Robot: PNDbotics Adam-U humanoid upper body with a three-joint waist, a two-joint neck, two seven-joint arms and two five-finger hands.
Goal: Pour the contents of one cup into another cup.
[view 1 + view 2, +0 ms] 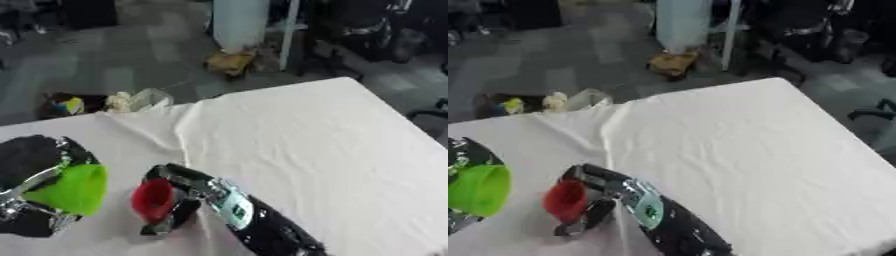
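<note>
The table [332, 150] carries a wrinkled white cloth; its near-left corner holds all the work. The left hand [31, 187] is curled round the green cup [74, 190]. Just beside it, the right hand [179, 197] is clamped on the red cup [153, 200], its mouth facing up. The cloth beyond, out to the far and right edges, lies open.

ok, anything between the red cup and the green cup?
Nothing visible. The right hand holds the red cup, the left hand holds the green cup, and only bare white tablecloth shows in the gap between them.
</note>
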